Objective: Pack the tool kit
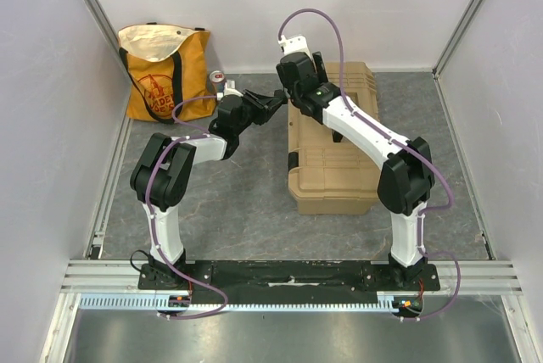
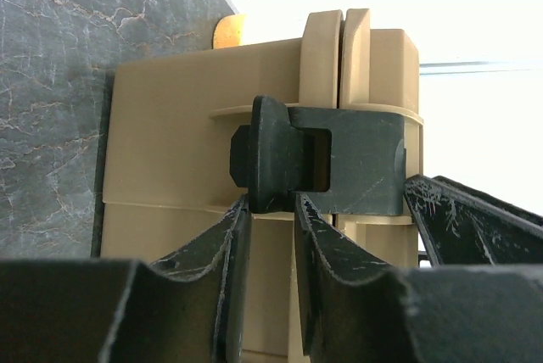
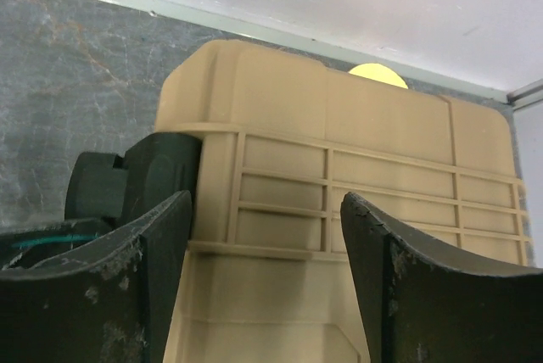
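1. Top view: one tan toolbox [image 1: 327,181], lid shut, lies at 3 o'clock from centre. One orange tote bag [image 1: 165,75] stands at 10 o'clock, its print only partly readable.
2. Left wrist: the left gripper [image 2: 271,210] is narrowly parted at one black latch [image 2: 365,159]. I cannot tell if it grips.
3. Right wrist: the right gripper [image 3: 267,198] is spread wide over the ribbed lid [image 3: 339,185].

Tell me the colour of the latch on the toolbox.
Black latch on the tan toolbox; the left wrist view shows it best.

Bare table [image 1: 246,198] lies left of the toolbox [image 1: 333,181]; the tote bag [image 1: 165,70] blocks the far-left corner.
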Motion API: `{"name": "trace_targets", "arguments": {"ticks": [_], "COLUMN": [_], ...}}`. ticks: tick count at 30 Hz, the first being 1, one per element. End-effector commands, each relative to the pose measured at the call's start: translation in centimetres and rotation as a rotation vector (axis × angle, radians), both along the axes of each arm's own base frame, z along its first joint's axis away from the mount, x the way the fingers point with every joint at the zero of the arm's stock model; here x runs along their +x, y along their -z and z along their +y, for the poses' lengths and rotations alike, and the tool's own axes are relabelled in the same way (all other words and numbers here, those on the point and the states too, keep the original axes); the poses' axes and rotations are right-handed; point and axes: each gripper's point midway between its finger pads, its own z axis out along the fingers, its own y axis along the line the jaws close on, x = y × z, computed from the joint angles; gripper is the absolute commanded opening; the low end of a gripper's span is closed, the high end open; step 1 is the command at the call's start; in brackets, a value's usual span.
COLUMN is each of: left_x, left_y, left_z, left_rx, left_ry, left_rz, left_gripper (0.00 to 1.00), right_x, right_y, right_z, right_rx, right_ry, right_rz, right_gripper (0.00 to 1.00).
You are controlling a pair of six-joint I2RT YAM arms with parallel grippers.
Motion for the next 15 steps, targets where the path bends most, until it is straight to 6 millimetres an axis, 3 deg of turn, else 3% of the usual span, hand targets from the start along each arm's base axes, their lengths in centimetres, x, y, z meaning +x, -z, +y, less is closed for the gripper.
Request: {"name": "trace_targets", "arguments": {"ticks": [1, 7, 15], "left_x": [-1.2, -1.1, -1.0], "left_y": [-2.2, -1.6, 1.1], "left_z": [-1.9, -1.6, -1.2], "left_rx": [0.023, 0.033, 0.070], "left_ry": [0.079, 0.069, 0.059], "left_rz": [-0.071, -0.059, 0.012], "left_gripper": [0.33, 0.33, 0.34], "right_x": [0.4, -0.1, -0.3], "right_y": [0.6, 3.0, 3.6], "right_z": [-1.8, -1.8, -1.3], "right_rx": [0.017, -0.006, 0.024], "right_ry": [0.058, 0.033, 0.025], "right_rz": [0.035, 0.096, 0.114], "right_gripper": [0.76, 0.74, 0.75]}}
